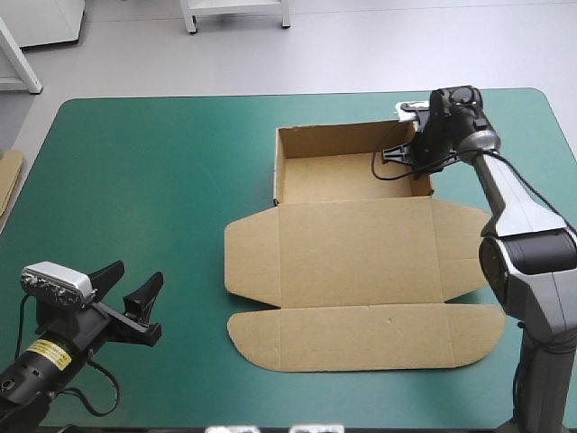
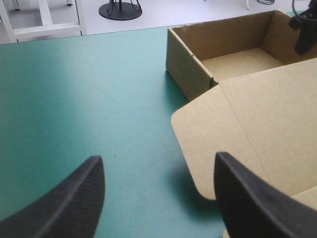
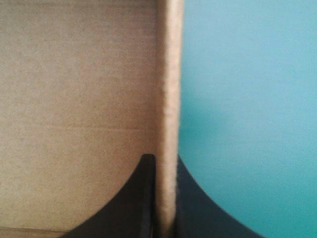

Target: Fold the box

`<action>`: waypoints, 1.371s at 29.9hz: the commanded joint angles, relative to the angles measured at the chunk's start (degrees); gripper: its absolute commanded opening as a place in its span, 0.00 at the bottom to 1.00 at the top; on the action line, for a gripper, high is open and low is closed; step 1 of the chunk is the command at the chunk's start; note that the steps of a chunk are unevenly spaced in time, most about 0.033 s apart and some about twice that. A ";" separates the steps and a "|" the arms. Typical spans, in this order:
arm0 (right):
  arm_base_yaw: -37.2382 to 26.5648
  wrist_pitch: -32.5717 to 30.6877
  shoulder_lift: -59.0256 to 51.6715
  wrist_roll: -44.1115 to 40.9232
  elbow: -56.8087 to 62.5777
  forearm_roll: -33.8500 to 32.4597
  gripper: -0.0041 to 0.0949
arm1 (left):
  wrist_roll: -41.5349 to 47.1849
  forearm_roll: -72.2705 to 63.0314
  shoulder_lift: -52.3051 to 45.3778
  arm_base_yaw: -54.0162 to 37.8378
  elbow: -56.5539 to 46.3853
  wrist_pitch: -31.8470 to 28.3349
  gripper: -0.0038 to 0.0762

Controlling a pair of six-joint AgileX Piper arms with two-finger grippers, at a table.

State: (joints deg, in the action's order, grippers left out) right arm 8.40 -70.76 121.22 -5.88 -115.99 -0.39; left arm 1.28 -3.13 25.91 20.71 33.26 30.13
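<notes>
The brown box (image 1: pixel 361 271) lies on the desk (image 1: pixel 180 379), a bit to the right of the middle of the teal-green cover (image 1: pixel 153 180). Its far part is an open tray (image 1: pixel 347 176) with four walls standing up. The lid (image 1: pixel 356 253) lies flat in front of the tray. It has round flaps sticking out on both sides and a long flap (image 1: pixel 365 336) at the very front.

The right tool (image 1: pixel 401 153) is at the tray's right wall (image 3: pixel 167 74). Its two black fingers (image 3: pixel 141 198) are almost together and pinch the wall, one finger inside the tray and one outside.

The left tool (image 1: pixel 137 273) is by the desk's near left corner, well apart from the box, and points toward it. Its fingers stand wide apart and hold nothing. Only green cover shows between them.

A bit of other brown board (image 1: pixel 7 180) peeks in at the desk's left edge.
</notes>
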 commanded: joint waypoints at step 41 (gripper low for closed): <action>-38.86 1.65 -4.33 1.75 0.43 -1.57 0.03 | -0.58 -0.47 0.82 0.20 1.45 -1.54 0.62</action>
State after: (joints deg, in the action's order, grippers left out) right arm -30.26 -70.64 120.69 -4.59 -115.15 -1.83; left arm 0.68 -3.13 25.95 20.71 33.26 32.58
